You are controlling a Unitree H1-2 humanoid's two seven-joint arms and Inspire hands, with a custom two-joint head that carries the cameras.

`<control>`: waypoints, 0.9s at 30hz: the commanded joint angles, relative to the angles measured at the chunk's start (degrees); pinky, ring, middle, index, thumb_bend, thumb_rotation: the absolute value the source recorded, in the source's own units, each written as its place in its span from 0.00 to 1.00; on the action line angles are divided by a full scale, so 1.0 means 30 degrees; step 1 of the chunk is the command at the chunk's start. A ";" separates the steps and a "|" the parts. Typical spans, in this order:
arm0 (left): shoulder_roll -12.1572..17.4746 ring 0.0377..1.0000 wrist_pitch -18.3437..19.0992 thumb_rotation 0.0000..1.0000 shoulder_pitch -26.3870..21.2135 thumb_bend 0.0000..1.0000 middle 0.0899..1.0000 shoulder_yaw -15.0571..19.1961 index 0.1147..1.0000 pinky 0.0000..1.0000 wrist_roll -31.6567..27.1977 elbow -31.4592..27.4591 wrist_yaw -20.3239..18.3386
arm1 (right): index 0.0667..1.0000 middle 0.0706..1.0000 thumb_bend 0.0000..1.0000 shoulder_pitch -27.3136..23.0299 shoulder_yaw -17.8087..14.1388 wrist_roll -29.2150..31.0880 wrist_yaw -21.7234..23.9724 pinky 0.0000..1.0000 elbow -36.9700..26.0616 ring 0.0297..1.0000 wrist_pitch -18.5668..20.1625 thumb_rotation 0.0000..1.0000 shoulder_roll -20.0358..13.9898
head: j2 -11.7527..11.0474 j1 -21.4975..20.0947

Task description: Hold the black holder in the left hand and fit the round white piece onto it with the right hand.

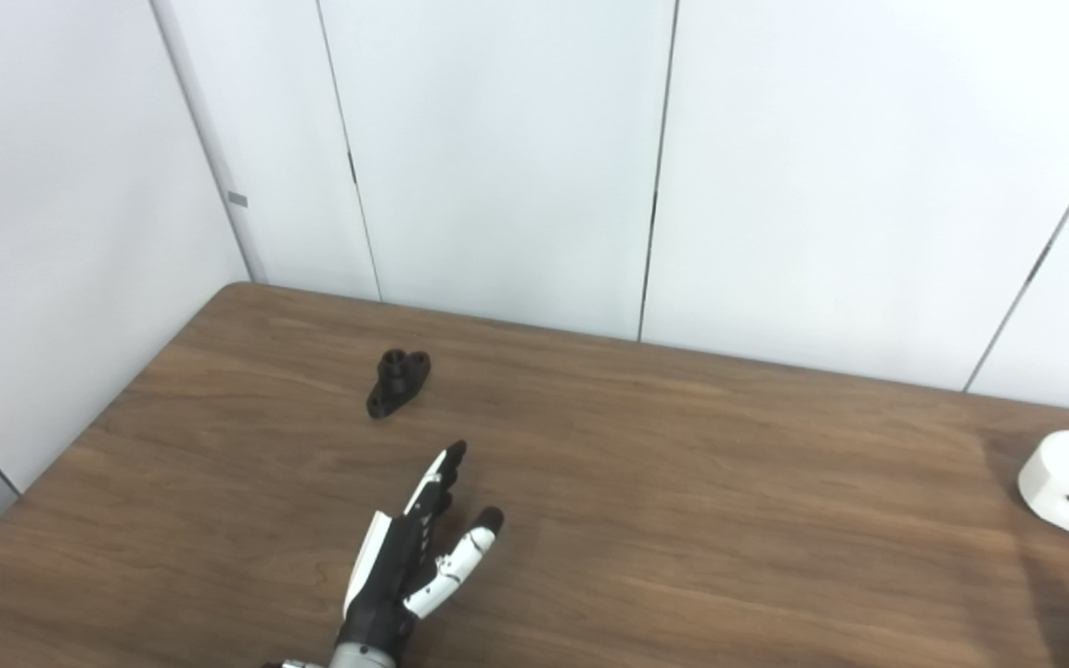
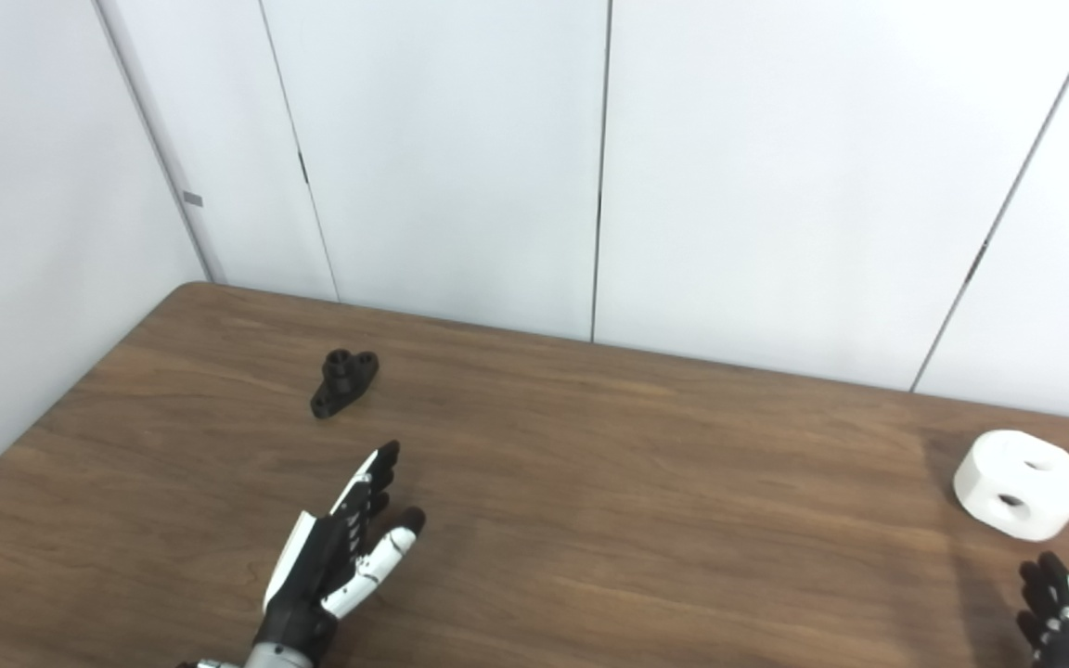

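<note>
Left hand [image 1: 414, 557]: lowest in frame, arm entering from the bottom edge left of centre. Fingers [image 1: 437, 478] extended and pointing away toward the far side of the table, thumb [image 1: 460, 561] splayed out to the right. It grips nothing, palm unclenched, hovering low over or resting on the wood; contact cannot be resolved.

Right hand [image 2: 1059, 612]: only the dark fingertips show at the bottom right corner, pointing up and away. Fingers look spread, nothing between them, but most of the hand is cut off by the frame edge, so whether it is released or clenched I cannot tell.

Round white piece [image 2: 1020, 482]: on the table near its right edge, just beyond the right hand and apart from it. It lies flat, a thick disc, with one hole in the top face and another in the side wall facing the camera.

Black holder [image 1: 398, 381]: farther back, left of centre, lying on the table beyond the left fingertips with a clear gap of bare wood between. Short upright tube on a flat lobed base; untouched by either hand. Well apart from the white piece.

Wooden table [image 1: 683, 520]: dark grain, rounded far-left corner.

White wall panels [image 1: 497, 158]: behind the table, with vertical seams.
</note>
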 commanded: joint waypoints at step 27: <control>0.5329 1.00 0.6751 0.54 -0.5159 0.87 0.97 0.1824 0.93 0.92 0.7388 0.0343 0.0955 | 0.99 0.95 0.46 0.0742 0.0406 -0.0517 -0.0205 1.00 0.0700 0.97 -0.0155 1.00 0.1111 | -0.0225 0.0089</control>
